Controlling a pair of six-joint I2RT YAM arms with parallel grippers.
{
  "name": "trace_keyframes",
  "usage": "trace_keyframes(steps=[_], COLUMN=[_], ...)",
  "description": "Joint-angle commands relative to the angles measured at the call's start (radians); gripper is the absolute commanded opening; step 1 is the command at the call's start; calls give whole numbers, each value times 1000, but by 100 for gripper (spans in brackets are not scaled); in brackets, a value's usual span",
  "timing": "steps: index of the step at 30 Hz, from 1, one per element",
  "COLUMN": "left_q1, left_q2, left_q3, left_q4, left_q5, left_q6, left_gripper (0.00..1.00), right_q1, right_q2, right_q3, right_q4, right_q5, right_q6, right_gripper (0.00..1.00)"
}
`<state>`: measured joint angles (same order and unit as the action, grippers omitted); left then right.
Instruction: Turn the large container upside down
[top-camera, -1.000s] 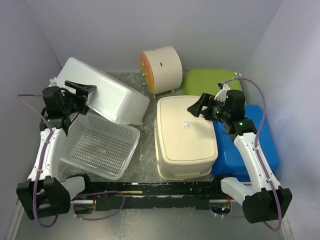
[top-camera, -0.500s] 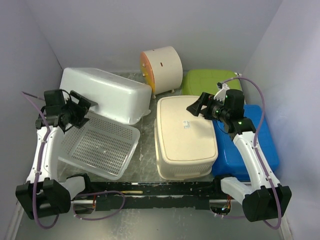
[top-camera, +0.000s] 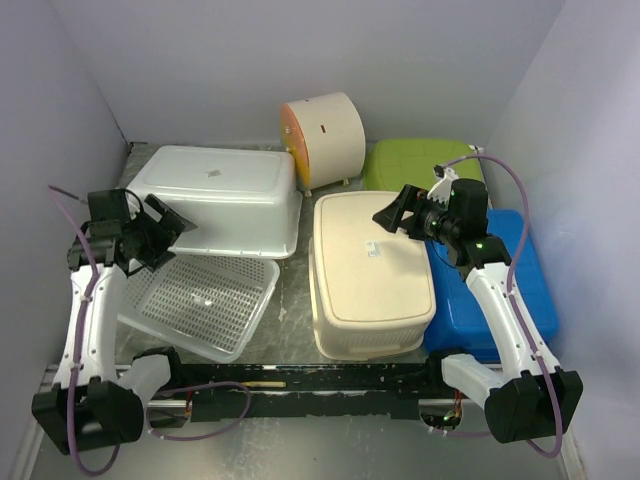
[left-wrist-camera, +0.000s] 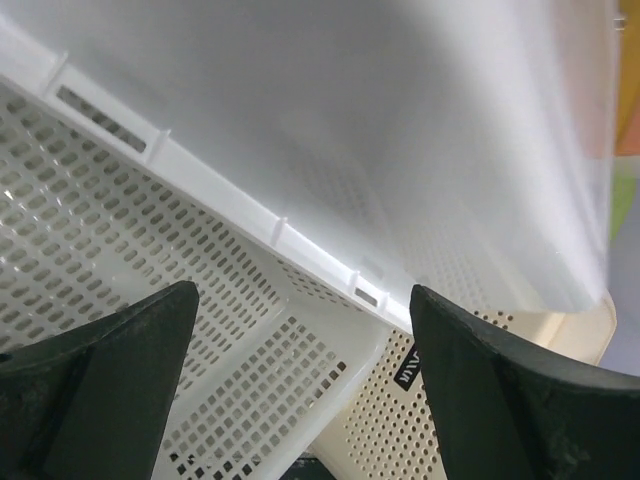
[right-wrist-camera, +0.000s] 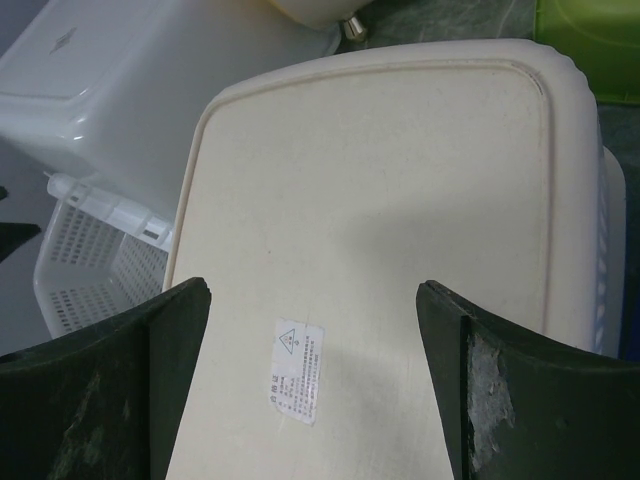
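The large white container (top-camera: 225, 190) lies bottom-up at the back left, its base facing up and its rim resting partly over the white perforated basket (top-camera: 200, 300). My left gripper (top-camera: 172, 235) is open and empty, just off the container's near-left corner. In the left wrist view its jaws (left-wrist-camera: 303, 295) stand wide apart below the container's wall (left-wrist-camera: 400, 120) and rim, above the basket (left-wrist-camera: 150, 280). My right gripper (top-camera: 392, 215) is open and empty, hovering over the far end of the inverted cream container (top-camera: 370, 270), whose base (right-wrist-camera: 380, 200) bears a white label.
A round cream container with an orange lid (top-camera: 322, 135) lies at the back. A green container (top-camera: 420, 165) and a blue one (top-camera: 500, 290) sit on the right, against the cream container. Walls close in on the left, back and right.
The large white container has gone from leaning steeply on its side to lying flat, bottom-up. My left gripper has drawn back and down, away from it. The right arm has not moved.
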<state>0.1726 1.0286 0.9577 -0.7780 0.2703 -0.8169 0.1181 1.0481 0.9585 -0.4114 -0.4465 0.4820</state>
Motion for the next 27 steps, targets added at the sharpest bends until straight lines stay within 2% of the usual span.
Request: trace_keyframes(steps=[1, 4, 8, 11, 13, 16, 19, 24, 27], left_q1=[1, 1, -49, -48, -50, -48, -50, -49, -50], left_q2=[-94, -117, -185, -240, -254, -211, -132, 37, 42], left_q3=[144, 224, 263, 290, 318, 388, 478, 691, 725], left_q4=[-118, -311, -479, -561, -581, -584, -571, -590, -562], left_q5=[-97, -204, -394, -549, -589, -534, -461, -456, -418], left_q6=[161, 267, 254, 206, 173, 163, 161, 189, 162], left_gripper=[97, 96, 94, 93, 93, 95, 97, 97, 97], right_q1=[3, 3, 4, 57, 233, 607, 865, 1154, 1296], right_q2=[-1, 3, 9, 9, 8, 80, 191, 358, 486], right_q3=[-10, -6, 4, 10, 31, 160, 236, 268, 314], right_q4=[17, 14, 33, 126, 196, 149, 131, 197, 220], right_q5=[-5, -2, -27, -153, -136, 140, 292, 486, 609], right_q6=[-3, -6, 3, 24, 13, -93, -162, -237, -293], right_gripper=[85, 85, 85, 83, 82, 85, 85, 85, 85])
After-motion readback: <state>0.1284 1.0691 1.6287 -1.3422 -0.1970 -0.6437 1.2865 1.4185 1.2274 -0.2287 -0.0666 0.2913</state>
